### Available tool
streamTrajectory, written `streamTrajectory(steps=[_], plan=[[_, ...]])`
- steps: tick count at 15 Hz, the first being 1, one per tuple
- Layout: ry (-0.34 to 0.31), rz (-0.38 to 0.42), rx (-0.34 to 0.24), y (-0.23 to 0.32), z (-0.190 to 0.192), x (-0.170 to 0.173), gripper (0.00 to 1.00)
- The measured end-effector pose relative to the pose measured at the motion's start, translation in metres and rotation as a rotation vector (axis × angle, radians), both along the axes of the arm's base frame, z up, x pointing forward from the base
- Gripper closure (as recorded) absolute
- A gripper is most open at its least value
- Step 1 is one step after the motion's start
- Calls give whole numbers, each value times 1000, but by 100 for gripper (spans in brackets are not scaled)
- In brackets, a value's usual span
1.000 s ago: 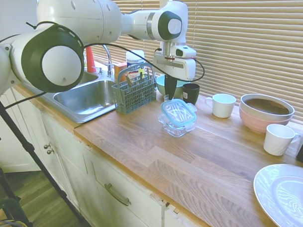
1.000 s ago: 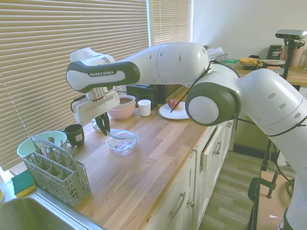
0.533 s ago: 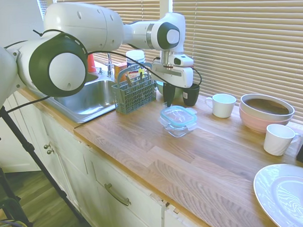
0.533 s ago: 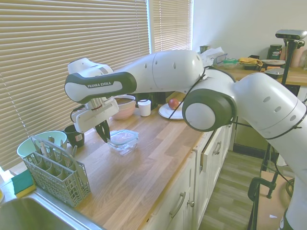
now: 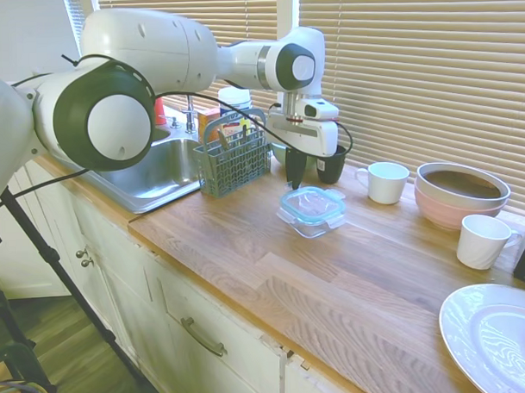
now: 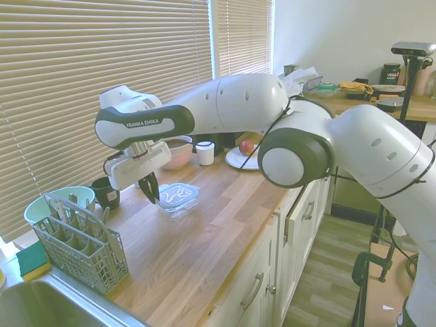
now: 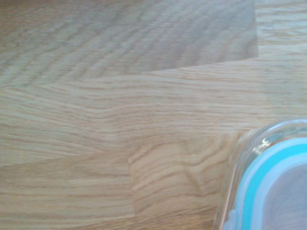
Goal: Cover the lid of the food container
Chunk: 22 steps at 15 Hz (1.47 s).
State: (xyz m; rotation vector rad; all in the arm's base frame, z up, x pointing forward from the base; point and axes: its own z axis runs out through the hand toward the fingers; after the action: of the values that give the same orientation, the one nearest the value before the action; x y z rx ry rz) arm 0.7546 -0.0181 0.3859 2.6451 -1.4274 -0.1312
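Looks basically done: the flat clear square lid with teal seal rim (image 5: 312, 202) sits level on the shallow clear plastic food container (image 5: 308, 221), just below the gripper (image 5: 295, 180). Fingers look closed, holding the lid by its edge. Whether the tabs are snapped, can't tell.

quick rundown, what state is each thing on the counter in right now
lid: lying flat on the food container
food container: upright, covered
gripper: shut on the lid's edge
white cups: upright
pink bowl: upright
cutlery basket: upright by the sink
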Motion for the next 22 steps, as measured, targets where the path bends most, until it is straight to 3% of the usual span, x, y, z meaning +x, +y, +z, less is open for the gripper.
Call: streamTrajectory(steps=[14,22], plan=[[-22,-53,-2,-28,1,1,0],[-123,-61,29,-47,36,5,0]])
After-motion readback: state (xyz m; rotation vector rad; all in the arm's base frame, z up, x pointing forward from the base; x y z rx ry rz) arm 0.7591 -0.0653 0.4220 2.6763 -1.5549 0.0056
